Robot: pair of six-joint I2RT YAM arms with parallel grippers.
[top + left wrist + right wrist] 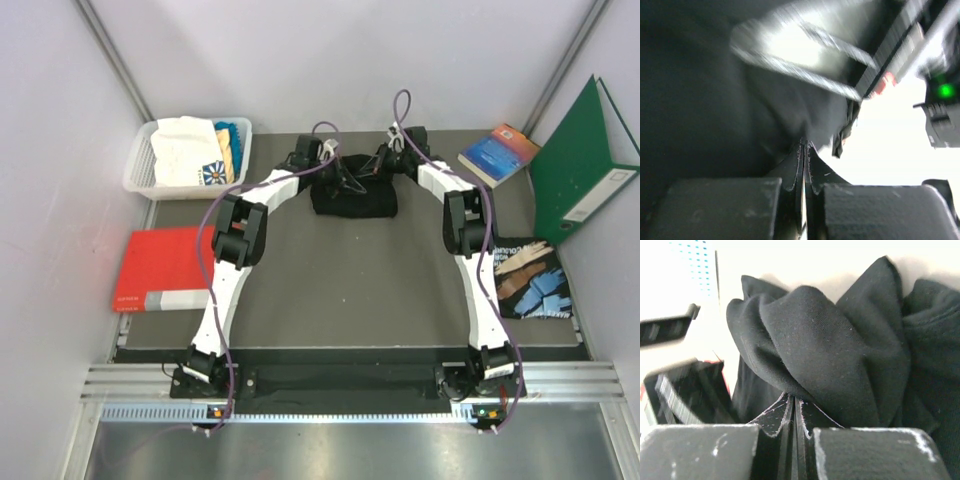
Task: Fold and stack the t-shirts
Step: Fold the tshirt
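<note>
Off to the left of the left arm, well apart from either tool, a white basket point(138, 172) holds the pale and teal shirts point(188, 150), untouched. The left gripper point(338, 172) is stretched out to the far end of the mat. In its wrist view its fingers are pressed together on a pinch of the black t-shirt point(353, 200), with cloth bunching up right off the fingertips. The shirt is a crumpled bundle lying between the two tools and slightly to their near side, its long axis running left to right from one gripper to the other. Neither arm is really nearer, since each has its own end. The right gripper point(382, 160) mirrors the left: it is clamped on a fold of the same black cloth, which billows in thick gathers straight ahead of its tips. Both arms are bent at the elbow, forearms angling inward so the wrists nearly meet above the bundle. I'd judge that the next move turns on bringing the left gripper's held cloth toward the near side, keeping the shirt a compact bundle.
</note>
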